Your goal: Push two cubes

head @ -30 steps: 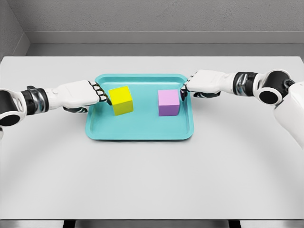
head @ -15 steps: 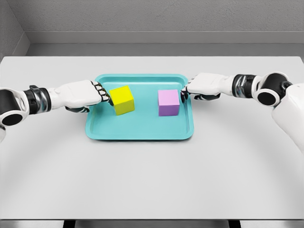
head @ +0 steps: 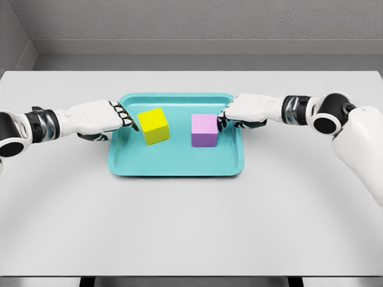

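- Head view: both cubes sit inside the teal tray [head: 176, 167] on the white table [head: 191, 227]; each cube lies inboard of its own hand, so each push runs toward the tray centre
- left hand [head: 99, 118] comes in over the tray's left rim; fingertips [head: 127, 117] point right at the yellow cube [head: 153, 125]; they look just beside its left face, contact or a hair of gap I cannot tell; fingers extended and bunched narrow, holding nothing
- right hand [head: 245, 110] reaches over the tray's right rim; fingertips [head: 222, 117] point left and appear to touch the right face of the purple cube [head: 204, 130]; fingers likewise close together, curled slightly at the tips, nothing held
- yellow cube: nearer the left hand, left of tray centre, toward the rear half; yawed a little about vertical, so a corner edge rather than a flat face turns toward the camera; my read is that a push on its left face could spin it rather than slide it straight
- purple cube: nearer the right hand, right of tray centre; sits square to the tray edges, flat face toward the fingers; should slide cleanly
- cubes are apart, bare tray floor between them; no long axis on either, both look equal-sided, matte, solid colour, flat on the tray floor
- judgement: task looks mid-way; gap between the cubes is what's left to close; risk is the yellow one rotating off the fingertips
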Tool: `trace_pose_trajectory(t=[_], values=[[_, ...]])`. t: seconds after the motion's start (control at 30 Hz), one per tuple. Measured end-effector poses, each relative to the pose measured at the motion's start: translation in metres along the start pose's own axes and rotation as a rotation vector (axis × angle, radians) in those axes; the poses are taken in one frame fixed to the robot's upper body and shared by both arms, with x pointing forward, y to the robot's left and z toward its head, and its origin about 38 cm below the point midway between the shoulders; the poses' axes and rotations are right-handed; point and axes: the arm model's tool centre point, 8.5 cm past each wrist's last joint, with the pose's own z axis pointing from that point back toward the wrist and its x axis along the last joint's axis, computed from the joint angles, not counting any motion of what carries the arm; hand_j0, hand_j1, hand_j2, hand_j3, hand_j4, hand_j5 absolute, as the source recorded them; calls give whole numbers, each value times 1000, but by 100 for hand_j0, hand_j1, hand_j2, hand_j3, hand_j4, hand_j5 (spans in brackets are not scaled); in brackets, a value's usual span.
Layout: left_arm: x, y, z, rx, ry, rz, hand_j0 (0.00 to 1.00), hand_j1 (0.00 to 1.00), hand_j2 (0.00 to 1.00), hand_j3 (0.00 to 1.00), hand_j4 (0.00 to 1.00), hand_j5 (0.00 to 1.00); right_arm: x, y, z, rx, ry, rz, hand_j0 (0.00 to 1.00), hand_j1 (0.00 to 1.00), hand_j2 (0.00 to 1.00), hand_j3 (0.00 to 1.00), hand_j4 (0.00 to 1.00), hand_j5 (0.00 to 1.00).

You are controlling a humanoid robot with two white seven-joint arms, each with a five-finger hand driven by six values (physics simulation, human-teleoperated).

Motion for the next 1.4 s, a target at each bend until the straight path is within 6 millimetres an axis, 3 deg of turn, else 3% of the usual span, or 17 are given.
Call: trace_pose_trajectory(t=[0.33, 0.83, 1.4], values=[[-8, 4, -2, 4, 15, 5, 80, 80, 80, 80, 80, 80, 8, -6, -11, -15, -23, 2, 55, 55, 55, 55, 55, 55], [1, 16, -21, 23, -16, 11, 80, 80, 80, 80, 80, 80, 21, -21, -29, -39, -50, 13, 55, 55, 55, 55, 55, 55], [3, 14, -23, 39, -4, 49, 80, 80, 80, 80, 80, 80, 29, -18, -28, -53, -54, 1, 55, 55, 55, 55, 55, 55]])
